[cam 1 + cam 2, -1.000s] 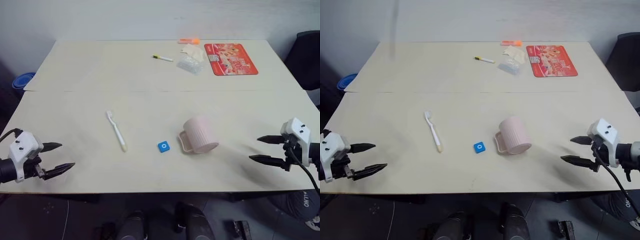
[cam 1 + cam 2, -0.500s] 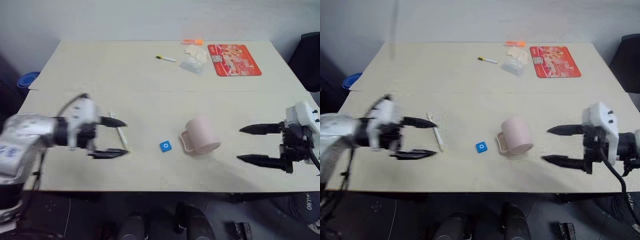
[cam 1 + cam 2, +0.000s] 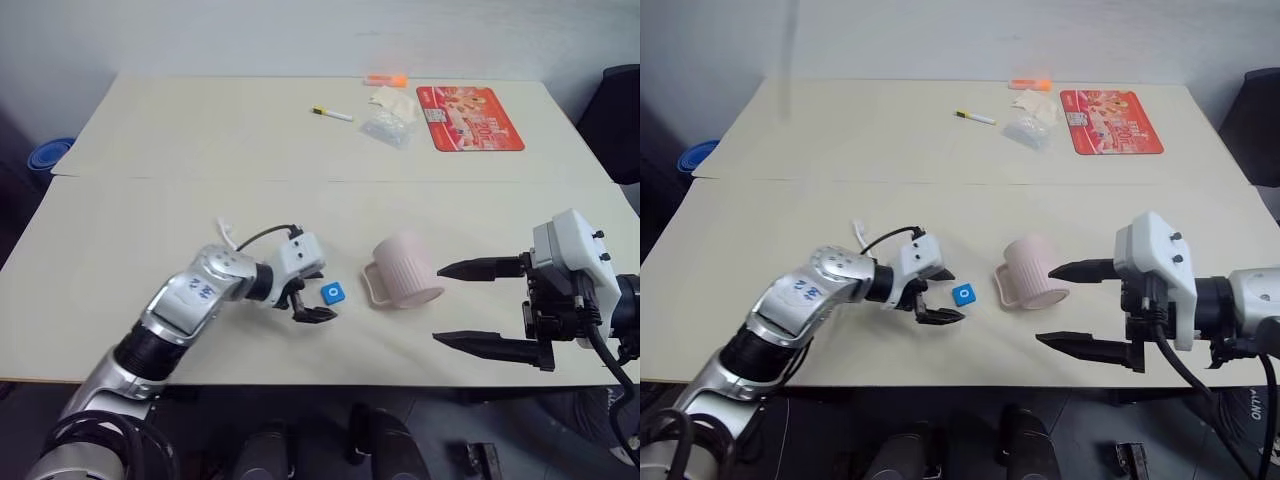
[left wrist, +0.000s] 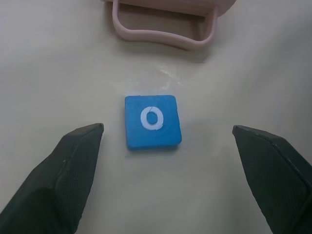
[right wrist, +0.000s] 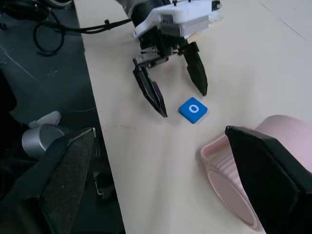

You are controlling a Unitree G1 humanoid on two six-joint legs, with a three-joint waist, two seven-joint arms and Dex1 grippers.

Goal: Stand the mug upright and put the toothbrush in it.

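The pale pink ribbed mug lies on its side near the table's middle, with its loop handle toward my left gripper. My left gripper is open low over the table, just left of the mug. A small blue tile lies right in front of its fingertips. My left arm lies across the toothbrush, and just its white head end sticks out behind the arm. My right gripper hangs open to the right of the mug, pointing at it, with nothing between the fingers.
At the table's far side lie a white marker, a clear plastic bag, an orange item and a red printed packet. A blue bowl sits beyond the table's left edge. A seam runs across the tabletop.
My left arm swung in from the table's left edge, over the toothbrush, to the blue tile. My right gripper came in from the right edge toward the mug. Both stayed open.
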